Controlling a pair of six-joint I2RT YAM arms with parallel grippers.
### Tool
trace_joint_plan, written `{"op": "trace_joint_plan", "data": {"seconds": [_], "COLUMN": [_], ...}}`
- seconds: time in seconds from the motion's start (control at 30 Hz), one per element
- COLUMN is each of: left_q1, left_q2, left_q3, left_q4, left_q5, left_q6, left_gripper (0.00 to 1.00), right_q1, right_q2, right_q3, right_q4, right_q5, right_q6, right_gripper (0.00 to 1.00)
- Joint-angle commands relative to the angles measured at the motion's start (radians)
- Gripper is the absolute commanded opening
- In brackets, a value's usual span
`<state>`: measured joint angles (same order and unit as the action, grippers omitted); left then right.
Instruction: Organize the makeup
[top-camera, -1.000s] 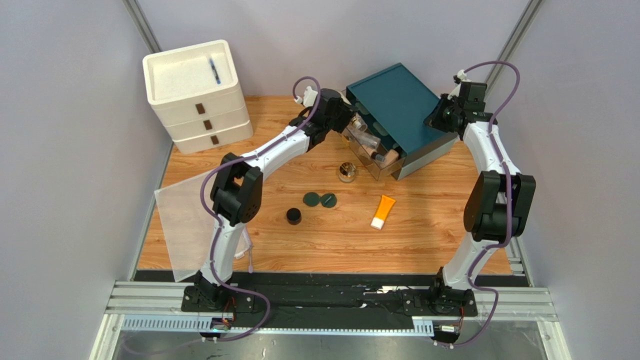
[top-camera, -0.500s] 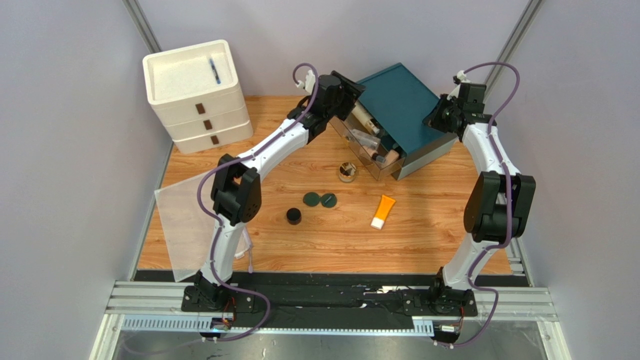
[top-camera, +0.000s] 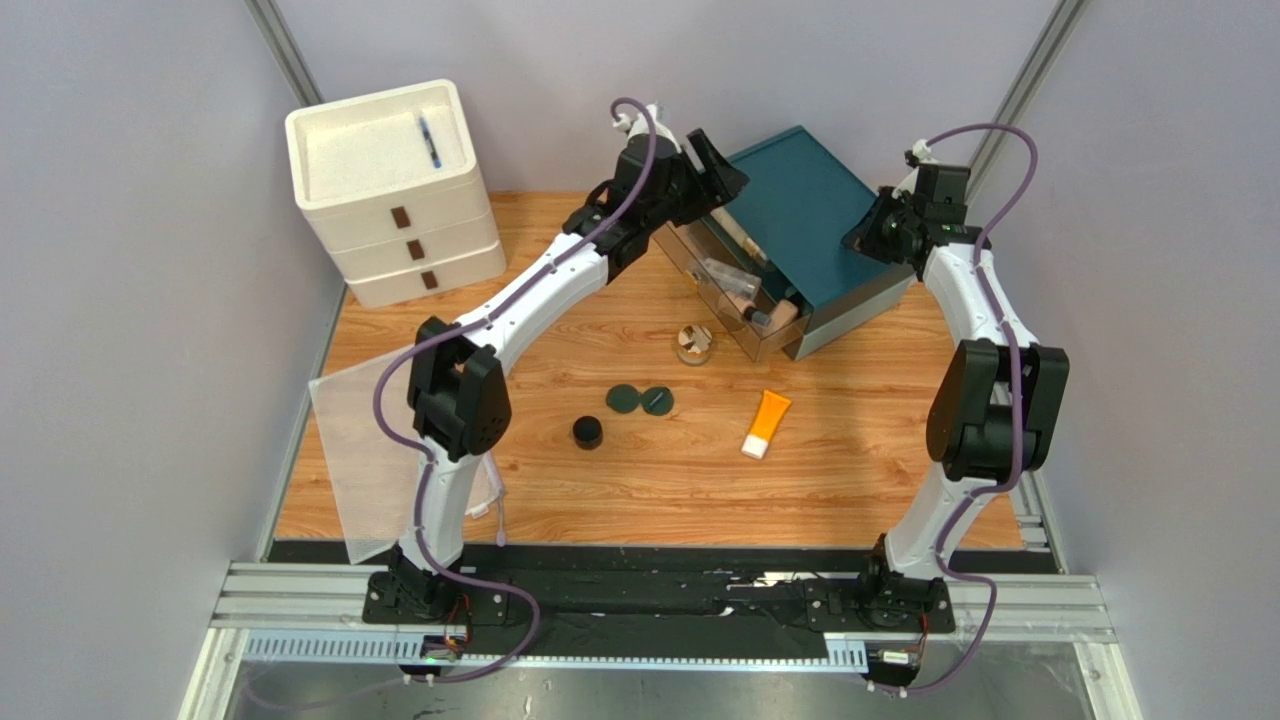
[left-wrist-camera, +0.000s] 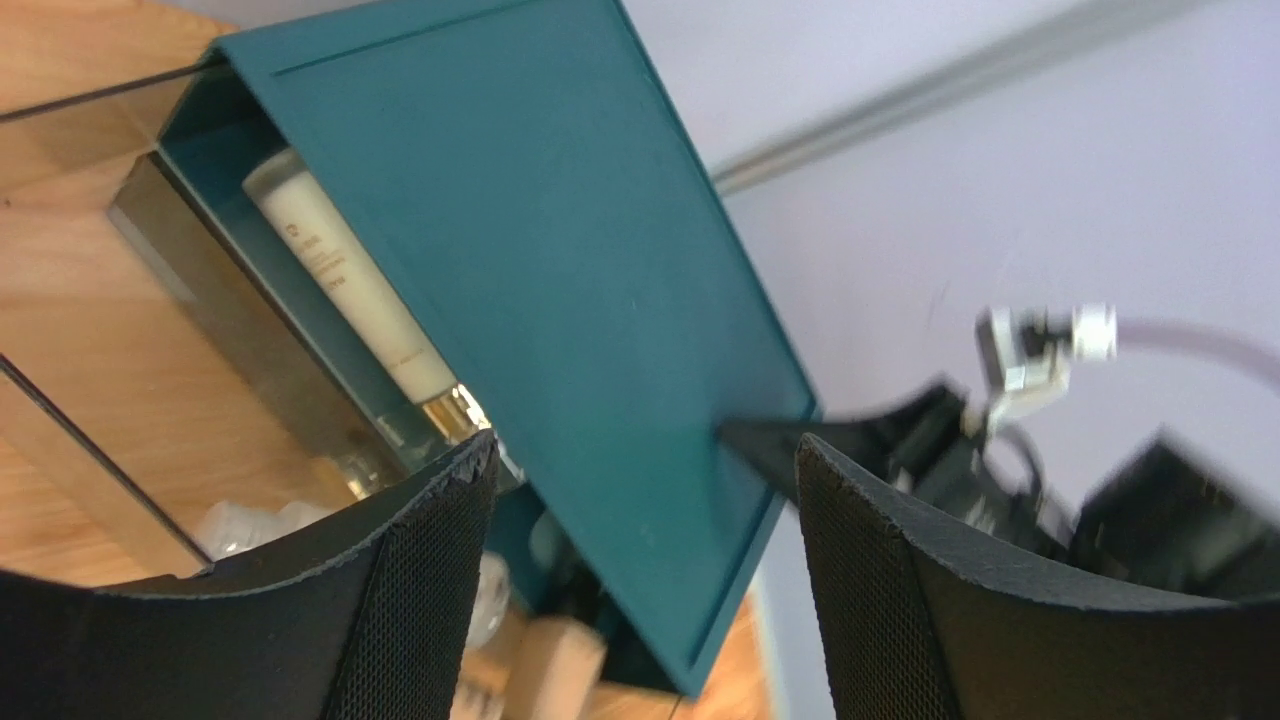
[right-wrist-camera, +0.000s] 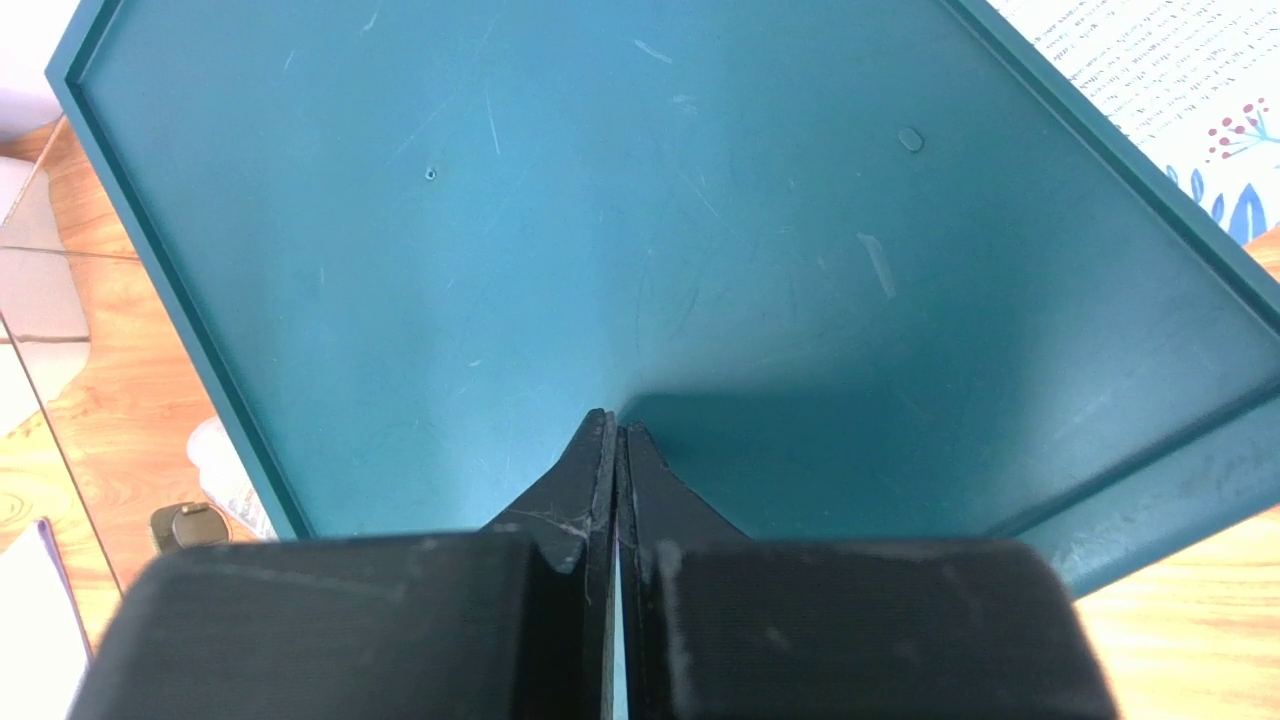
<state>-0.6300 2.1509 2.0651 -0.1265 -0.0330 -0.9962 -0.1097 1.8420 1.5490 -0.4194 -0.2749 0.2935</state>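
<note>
A teal box with a tilted teal lid (top-camera: 796, 203) stands at the back, and a clear tray (top-camera: 679, 258) in it holds several bottles, one of them beige (top-camera: 774, 314). My left gripper (top-camera: 712, 162) is open and empty, raised over the lid's left corner; its wrist view (left-wrist-camera: 646, 450) shows a cream bottle (left-wrist-camera: 353, 285) lying under the lid. My right gripper (top-camera: 876, 228) is shut, with its tips (right-wrist-camera: 616, 423) against the lid's surface (right-wrist-camera: 631, 210). On the table lie a gold-lidded jar (top-camera: 693, 344), two dark green compacts (top-camera: 622, 398) (top-camera: 657, 399), a black jar (top-camera: 588, 432) and an orange tube (top-camera: 768, 422).
A white three-drawer unit (top-camera: 394, 188) stands at the back left with a blue pen (top-camera: 428, 143) on its top. A translucent sheet (top-camera: 368, 450) lies at the table's left edge. Grey walls close in on both sides.
My left gripper has risen from the clear tray and moved back and to the right, to above the lid's corner. The right arm has not moved.
</note>
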Motion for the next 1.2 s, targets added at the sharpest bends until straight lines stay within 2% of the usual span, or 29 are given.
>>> {"op": "trace_joint_plan", "data": {"seconds": [0.0,0.1,0.33,0.47,0.63,0.8,1.17], "left_q1": [-0.094,-0.178,-0.344,-0.41,-0.422,-0.433,-0.482], "left_q2": [-0.17,-0.215,-0.223,-0.212,-0.191,-0.122,0.007], "left_q3": [-0.031,-0.108,-0.259,-0.341,-0.408,-0.399,-0.384], "left_q4": [-0.094,-0.176,-0.318,-0.332,-0.328,-0.36,-0.364], "left_q5": [0.097,0.108,0.09,0.045,-0.004,-0.037,-0.01], "left_q6": [0.415,0.552,0.725,0.778,0.785,0.814,0.814], "left_gripper": [0.77,0.77,0.77,0.76,0.76,0.76,0.75], "right_q1": [0.019,0.019,0.019,0.019,0.019,0.019,0.019], "right_q2": [0.128,0.131,0.154,0.164,0.175,0.2,0.232], "right_q3": [-0.07,-0.066,-0.076,-0.093,-0.101,-0.098,-0.086], "right_q4": [-0.291,-0.289,-0.298,-0.303,-0.309,-0.325,-0.334], "right_q5": [0.042,0.045,0.046,0.062,0.077,0.118,0.132], "right_q6": [-0.025,-0.025,-0.025,-0.019,-0.02,-0.016,-0.022], "right_gripper": [0.0,0.0,0.0,0.0,0.0,0.0,0.0]}}
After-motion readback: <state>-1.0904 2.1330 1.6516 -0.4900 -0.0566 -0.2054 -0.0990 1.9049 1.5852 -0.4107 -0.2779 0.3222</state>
